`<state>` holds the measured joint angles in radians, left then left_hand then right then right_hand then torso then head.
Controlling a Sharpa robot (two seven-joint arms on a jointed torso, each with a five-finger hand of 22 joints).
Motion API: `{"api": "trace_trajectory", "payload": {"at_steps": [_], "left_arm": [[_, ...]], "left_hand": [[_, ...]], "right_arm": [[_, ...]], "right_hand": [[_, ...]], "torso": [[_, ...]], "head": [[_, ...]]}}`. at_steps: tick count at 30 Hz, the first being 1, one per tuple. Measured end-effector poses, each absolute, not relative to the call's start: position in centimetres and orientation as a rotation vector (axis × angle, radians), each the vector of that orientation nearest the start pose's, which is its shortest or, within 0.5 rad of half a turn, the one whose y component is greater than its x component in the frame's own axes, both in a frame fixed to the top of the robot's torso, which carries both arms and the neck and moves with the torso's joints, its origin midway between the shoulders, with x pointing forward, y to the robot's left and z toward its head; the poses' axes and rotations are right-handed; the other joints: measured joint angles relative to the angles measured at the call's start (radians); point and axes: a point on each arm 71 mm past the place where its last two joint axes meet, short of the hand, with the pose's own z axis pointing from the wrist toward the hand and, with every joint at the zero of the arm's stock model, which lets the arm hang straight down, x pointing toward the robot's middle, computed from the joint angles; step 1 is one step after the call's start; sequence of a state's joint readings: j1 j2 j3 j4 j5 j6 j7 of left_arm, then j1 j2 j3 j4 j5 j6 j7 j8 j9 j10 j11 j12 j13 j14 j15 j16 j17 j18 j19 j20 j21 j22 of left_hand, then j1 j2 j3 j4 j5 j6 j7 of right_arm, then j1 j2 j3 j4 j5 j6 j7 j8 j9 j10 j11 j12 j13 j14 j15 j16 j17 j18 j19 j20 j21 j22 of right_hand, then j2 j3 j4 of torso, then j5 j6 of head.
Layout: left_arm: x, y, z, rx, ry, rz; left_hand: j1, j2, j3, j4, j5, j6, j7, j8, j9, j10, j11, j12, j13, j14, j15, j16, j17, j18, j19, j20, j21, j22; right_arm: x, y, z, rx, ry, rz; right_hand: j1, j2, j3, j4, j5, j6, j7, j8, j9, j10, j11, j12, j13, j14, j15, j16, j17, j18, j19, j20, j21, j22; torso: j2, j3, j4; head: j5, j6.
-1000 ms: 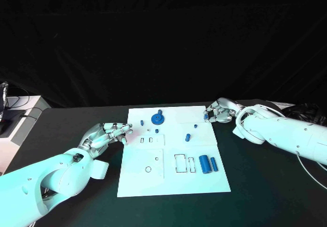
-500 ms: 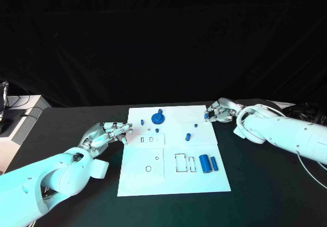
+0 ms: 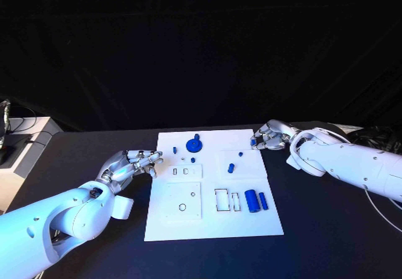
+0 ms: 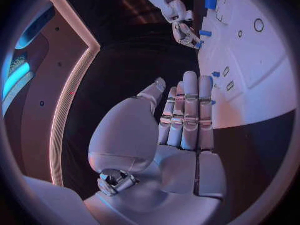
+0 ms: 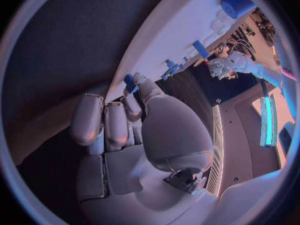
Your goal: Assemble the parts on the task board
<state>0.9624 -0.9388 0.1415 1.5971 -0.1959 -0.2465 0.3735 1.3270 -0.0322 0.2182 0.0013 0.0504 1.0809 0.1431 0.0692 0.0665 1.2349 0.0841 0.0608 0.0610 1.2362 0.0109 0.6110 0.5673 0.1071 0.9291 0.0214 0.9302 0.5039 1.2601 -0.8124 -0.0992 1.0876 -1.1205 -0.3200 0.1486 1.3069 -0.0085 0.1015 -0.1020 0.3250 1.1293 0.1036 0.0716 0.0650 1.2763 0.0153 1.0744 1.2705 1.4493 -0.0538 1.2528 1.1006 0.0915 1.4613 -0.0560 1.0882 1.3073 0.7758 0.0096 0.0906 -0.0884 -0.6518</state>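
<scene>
Head view: the white task board (image 3: 210, 226) lies mid-counter on the black counter (image 3: 326, 232). My left hand (image 3: 130, 165) sits just off the board's left edge, fingers straight and side by side, tips at the edge, holding nothing. My right hand (image 3: 269, 138) is at the board's far right corner, fingers curled round a small blue part (image 3: 254, 142). On the board: a blue round part (image 3: 193, 145) near the far edge, a small blue peg (image 3: 175, 150) to its left, a tiny blue bit and a tiny grey one just in front of it. Right half has a small blue piece (image 3: 240, 154) and a short blue cylinder (image 3: 230, 168). Near the right edge, toward the near side, a thick blue cylinder (image 3: 251, 201) and a thinner blue rod (image 3: 263, 201) lie side by side, next to rectangular slots (image 3: 221, 200). A round hole (image 3: 183, 207) is in the near left square.

Left wrist view: my left hand (image 4: 181, 120) is flat, fingers extended and close together, empty, fingertips over the board's edge (image 4: 250, 105). Across the board my right hand (image 4: 184, 32) shows with the blue part at its fingertips.

Right wrist view: my right hand (image 5: 131, 120) pinches the small blue part (image 5: 129, 82) between thumb and fingers at the board's corner (image 5: 162, 40). The thick blue cylinder (image 5: 237, 5) lies farther along the board. My left hand (image 5: 228, 65) shows beyond the board's other edge.
</scene>
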Motion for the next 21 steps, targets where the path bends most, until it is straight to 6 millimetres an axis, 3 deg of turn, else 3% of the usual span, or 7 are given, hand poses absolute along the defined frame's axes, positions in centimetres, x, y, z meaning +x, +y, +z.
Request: {"api": "trace_trajectory", "payload": {"at_steps": [3, 13, 21], "left_arm": [[45.4, 23.2, -21.3, -1.064, 1.475, -1.559], [45.4, 23.3, -21.3, -1.064, 1.475, -1.557], [45.4, 23.4, -21.4, -1.064, 1.474, -1.554]], "left_hand": [[0.000, 0.000, 0.000, 0.000, 0.000, 0.000, 0.000, 0.000, 0.000, 0.000, 0.000, 0.000, 0.000, 0.000, 0.000, 0.000, 0.000, 0.000, 0.000, 0.000, 0.000, 0.000], [0.000, 0.000, 0.000, 0.000, 0.000, 0.000, 0.000, 0.000, 0.000, 0.000, 0.000, 0.000, 0.000, 0.000, 0.000, 0.000, 0.000, 0.000, 0.000, 0.000, 0.000, 0.000], [0.000, 0.000, 0.000, 0.000, 0.000, 0.000, 0.000, 0.000, 0.000, 0.000, 0.000, 0.000, 0.000, 0.000, 0.000, 0.000, 0.000, 0.000, 0.000, 0.000, 0.000, 0.000]], "right_arm": [[55.1, -32.2, -18.7, 0.152, 1.618, 0.579], [54.4, -30.8, -17.8, 0.158, 1.534, 0.597], [53.3, -27.1, -16.0, 0.166, 1.486, 0.636]], "right_hand": [[0.001, 0.006, -0.004, 0.003, -0.006, 0.013, -0.012, 0.000, 0.000, 0.006, -0.006, 0.000, 0.003, 0.003, -0.004, 0.000, 0.002, 0.000, 0.000, -0.007, 0.000, 0.000], [-0.004, 0.019, -0.019, 0.018, 0.005, 0.024, -0.017, -0.002, 0.000, 0.012, -0.012, 0.000, 0.009, 0.003, -0.004, -0.004, 0.005, 0.000, 0.000, -0.014, 0.005, 0.001], [-0.008, 0.023, -0.023, 0.022, 0.007, 0.025, -0.017, -0.002, 0.000, 0.012, -0.012, 0.000, 0.008, 0.003, -0.004, -0.004, 0.005, 0.000, 0.000, -0.014, 0.004, 0.001]], "torso": [[0.000, 0.0000, 0.0000], [0.000, -0.0007, -0.0007], [-0.001, -0.0015, -0.0028]], "head": [[0.000, 0.001], [0.002, 0.002], [0.009, 0.004]]}}
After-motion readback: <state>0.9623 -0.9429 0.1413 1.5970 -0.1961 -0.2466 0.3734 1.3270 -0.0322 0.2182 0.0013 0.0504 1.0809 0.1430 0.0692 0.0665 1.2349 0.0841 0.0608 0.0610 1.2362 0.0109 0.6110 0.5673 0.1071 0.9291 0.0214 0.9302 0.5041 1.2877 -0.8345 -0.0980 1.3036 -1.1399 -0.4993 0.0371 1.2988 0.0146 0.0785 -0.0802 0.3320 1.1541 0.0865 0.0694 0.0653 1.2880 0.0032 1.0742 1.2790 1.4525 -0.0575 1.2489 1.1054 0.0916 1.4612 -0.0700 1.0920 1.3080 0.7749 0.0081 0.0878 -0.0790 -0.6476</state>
